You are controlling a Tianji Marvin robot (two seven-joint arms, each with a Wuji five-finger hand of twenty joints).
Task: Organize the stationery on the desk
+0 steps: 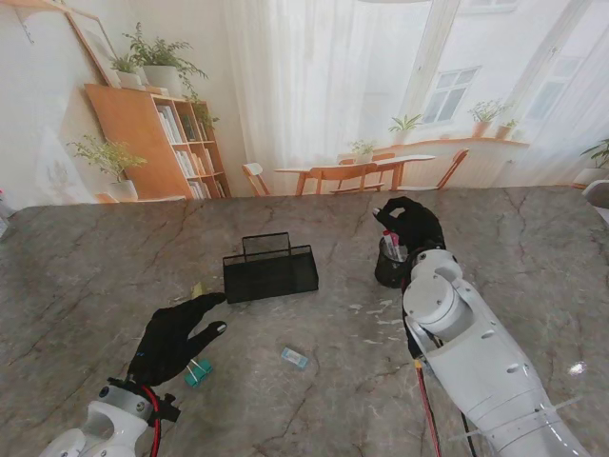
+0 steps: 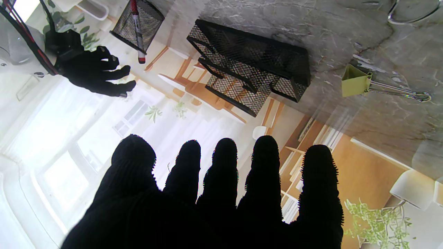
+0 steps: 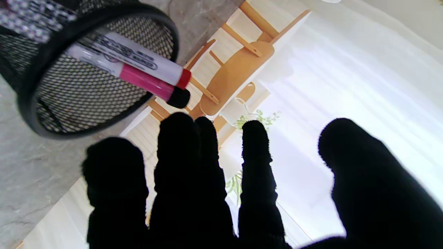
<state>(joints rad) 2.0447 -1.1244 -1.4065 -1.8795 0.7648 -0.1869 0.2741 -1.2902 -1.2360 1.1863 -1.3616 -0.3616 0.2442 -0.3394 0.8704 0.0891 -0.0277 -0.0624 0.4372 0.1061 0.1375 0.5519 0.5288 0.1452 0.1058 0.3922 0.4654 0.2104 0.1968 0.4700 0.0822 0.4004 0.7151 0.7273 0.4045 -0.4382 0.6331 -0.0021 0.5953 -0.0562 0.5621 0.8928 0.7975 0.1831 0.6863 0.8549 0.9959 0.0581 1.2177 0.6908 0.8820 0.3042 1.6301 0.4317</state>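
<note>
A black mesh pen cup (image 1: 390, 264) (image 3: 52, 79) stands right of centre with two markers (image 3: 138, 69) in it, one with a pink band. My right hand (image 1: 411, 225) (image 3: 221, 180) hovers just above the cup, fingers curled and only partly open, holding nothing. A black mesh desk organizer (image 1: 270, 268) (image 2: 252, 65) sits at the middle of the table. My left hand (image 1: 173, 336) (image 2: 221, 193) is open nearer to me on the left, fingers pointing toward the organizer. A yellow-green binder clip (image 2: 356, 83) (image 1: 198, 288) lies between them. A teal clip (image 1: 197, 372) lies beside my left wrist.
A small light-blue eraser-like piece (image 1: 294, 357) lies near the table's middle, nearer to me than the organizer. Pale scraps (image 1: 381, 314) are scattered nearer to me than the pen cup. My right forearm (image 1: 466, 352) crosses the right side of the marble table (image 1: 533, 248).
</note>
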